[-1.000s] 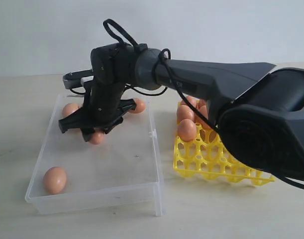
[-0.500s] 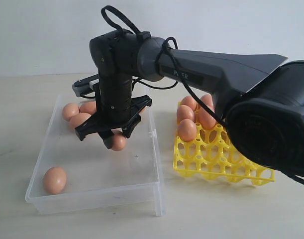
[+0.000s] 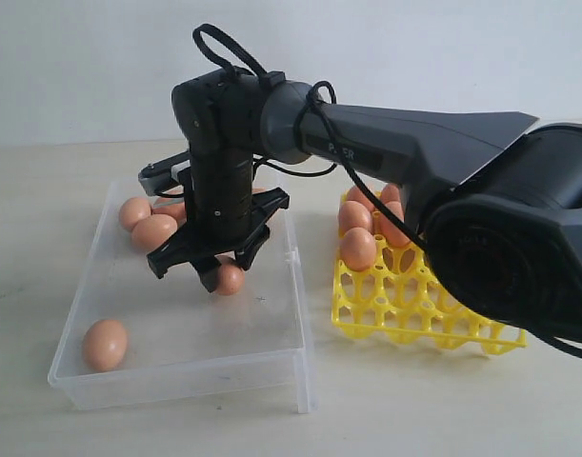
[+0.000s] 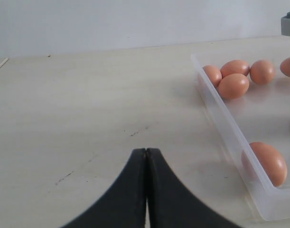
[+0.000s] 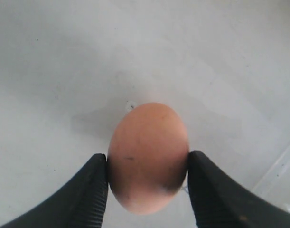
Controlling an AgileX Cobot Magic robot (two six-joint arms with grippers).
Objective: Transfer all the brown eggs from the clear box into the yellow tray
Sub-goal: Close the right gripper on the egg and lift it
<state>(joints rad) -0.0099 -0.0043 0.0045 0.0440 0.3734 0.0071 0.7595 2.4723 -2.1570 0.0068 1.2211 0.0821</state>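
Right gripper (image 3: 217, 271) — clamped on one brown egg (image 5: 148, 156), gripped at its sides.
Change: a second ago it was low at the far end of the clear box (image 3: 176, 379); now it is still low, the egg at or near the box floor and nearer the yellow tray (image 3: 414, 309). Egg still in the clear box.
Left gripper (image 4: 146, 190) — closed, empty.
Obscured: the tray's far cups, behind the arm (image 3: 414, 143); tally uncertain.

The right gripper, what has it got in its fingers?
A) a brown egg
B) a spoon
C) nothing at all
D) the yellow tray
A: the right wrist view shows the right gripper pinching a brown egg between its two black fingers.
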